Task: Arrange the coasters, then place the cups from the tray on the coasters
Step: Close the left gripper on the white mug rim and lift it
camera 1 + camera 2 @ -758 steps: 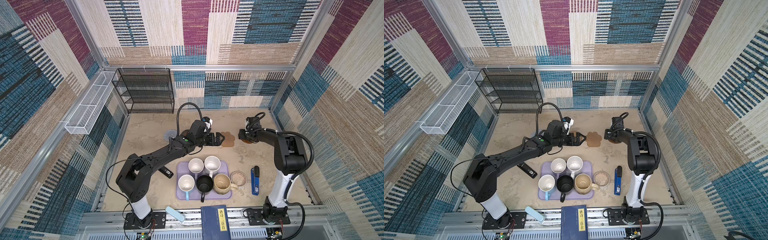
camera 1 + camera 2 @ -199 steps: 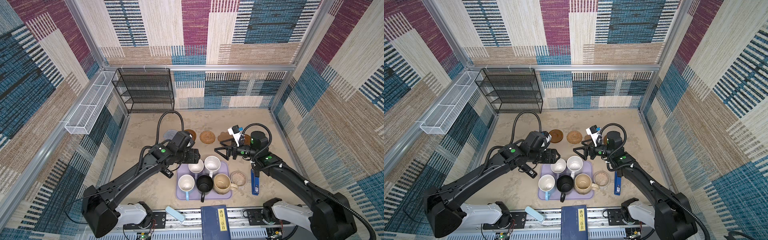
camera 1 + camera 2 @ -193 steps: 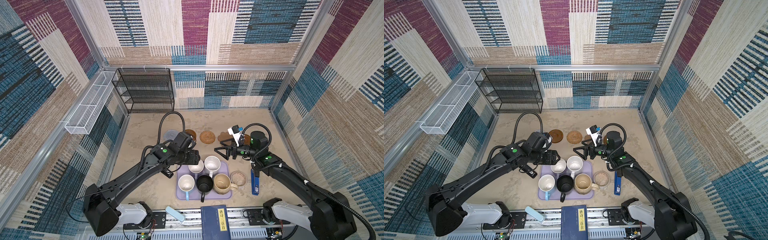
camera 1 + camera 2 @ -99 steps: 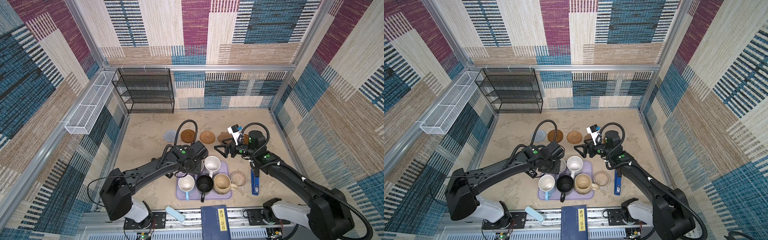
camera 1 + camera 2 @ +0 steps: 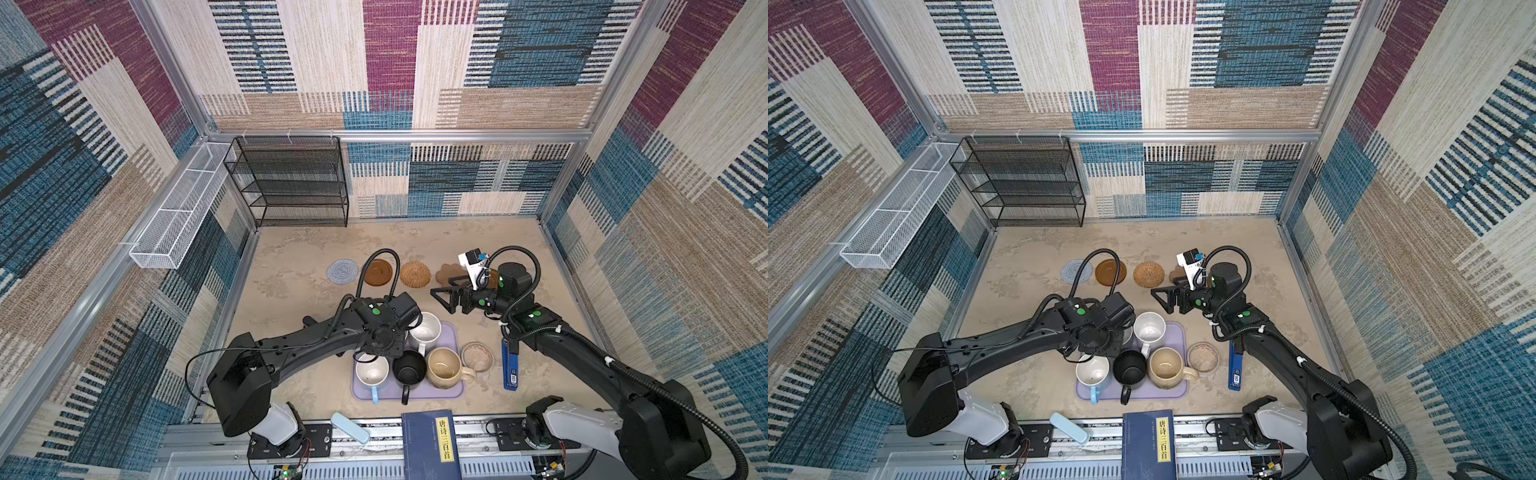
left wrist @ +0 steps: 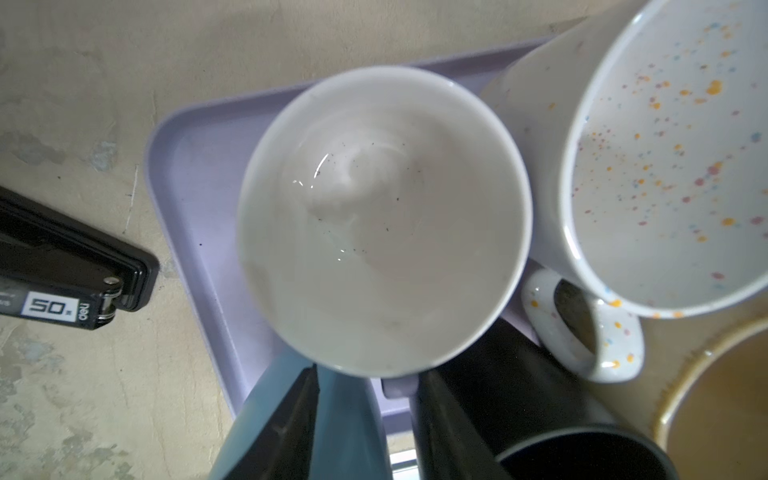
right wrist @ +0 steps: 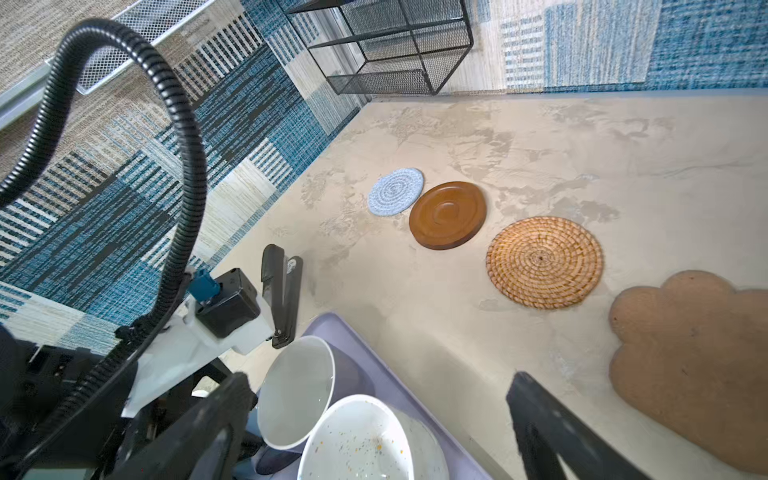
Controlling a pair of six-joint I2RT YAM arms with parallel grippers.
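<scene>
The left end effector [image 6: 368,386] hangs directly over the tray [image 6: 195,166], jaws set narrow either side of the handle of the lavender cup [image 6: 382,216] beneath it (whether they already pinch, I cannot tell), probably because neighbouring cups [image 6: 665,166] leave only the handle free; the right end effector [image 5: 442,299] gapes wide, empty, the coasters [image 7: 544,262] ahead of it lying bare.

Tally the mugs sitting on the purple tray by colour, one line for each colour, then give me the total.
lavender mug: 1
speckled white mug: 1
light blue mug: 1
black mug: 1
cream mug: 1
Total: 5
</scene>
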